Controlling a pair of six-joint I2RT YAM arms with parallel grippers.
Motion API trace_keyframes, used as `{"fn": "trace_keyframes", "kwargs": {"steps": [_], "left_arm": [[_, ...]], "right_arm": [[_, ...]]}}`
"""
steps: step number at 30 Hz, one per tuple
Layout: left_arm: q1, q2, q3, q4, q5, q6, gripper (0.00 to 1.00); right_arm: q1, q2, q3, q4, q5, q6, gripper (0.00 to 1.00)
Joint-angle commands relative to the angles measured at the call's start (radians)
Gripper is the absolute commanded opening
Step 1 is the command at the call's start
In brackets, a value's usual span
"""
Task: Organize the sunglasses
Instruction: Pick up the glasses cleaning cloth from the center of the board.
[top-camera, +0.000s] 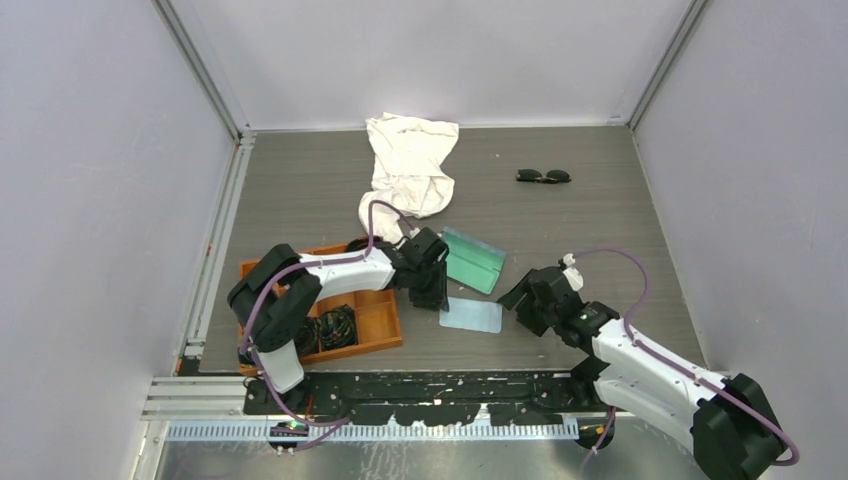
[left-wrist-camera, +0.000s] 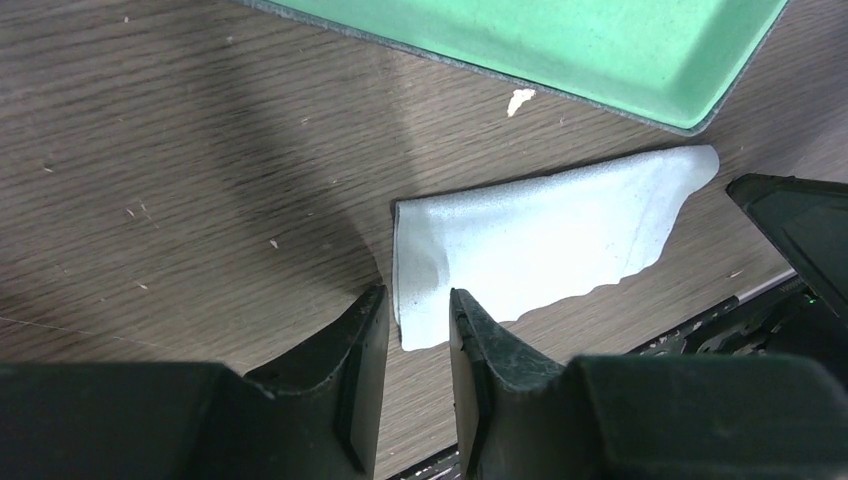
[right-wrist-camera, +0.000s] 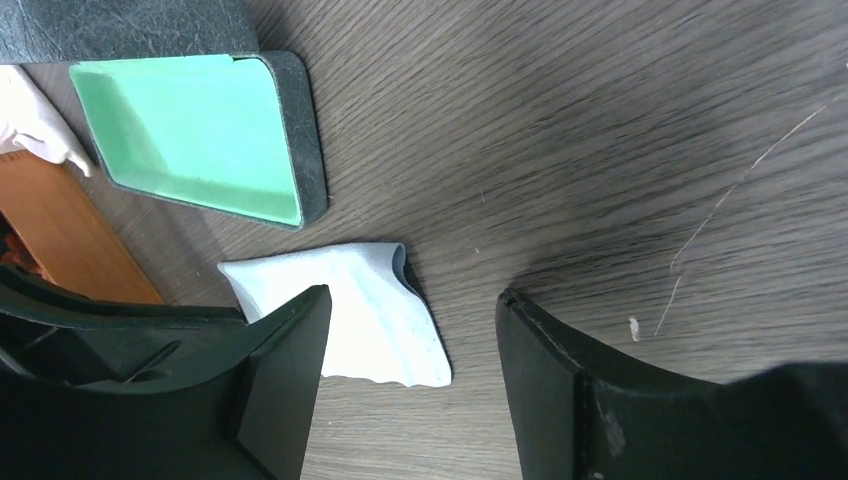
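The black sunglasses (top-camera: 543, 176) lie folded at the far right of the table, far from both arms. The open grey-blue case (top-camera: 472, 260) with mint lining sits mid-table, also in the left wrist view (left-wrist-camera: 560, 40) and the right wrist view (right-wrist-camera: 190, 130). A small pale-blue cleaning cloth (top-camera: 471, 315) lies flat just in front of it. My left gripper (top-camera: 430, 297) is low over the cloth's left corner (left-wrist-camera: 540, 240), jaws narrowly open (left-wrist-camera: 415, 300) and empty. My right gripper (top-camera: 522, 300) is wide open (right-wrist-camera: 410, 300) and empty, beside the cloth's right edge (right-wrist-camera: 370, 310).
A large crumpled white cloth (top-camera: 410, 170) lies at the back centre. An orange tray (top-camera: 385, 300) with round black coiled bundles (top-camera: 337, 327) sits at the near left under the left arm. White walls enclose the table on three sides.
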Motion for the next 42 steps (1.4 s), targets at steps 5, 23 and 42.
{"fn": "trace_keyframes", "kwargs": {"steps": [5, 23, 42], "left_arm": [[-0.015, 0.026, 0.023, 0.020, 0.017, -0.014, 0.27], [-0.016, 0.009, 0.024, 0.036, 0.030, -0.024, 0.15], [-0.032, -0.031, -0.029, 0.028, -0.036, -0.016, 0.41]], "right_arm": [[0.004, 0.027, -0.012, 0.032, -0.003, 0.029, 0.67], [0.003, 0.124, -0.029, 0.080, -0.072, -0.040, 0.60], [0.004, 0.136, 0.014, 0.029, -0.069, -0.091, 0.59]]}}
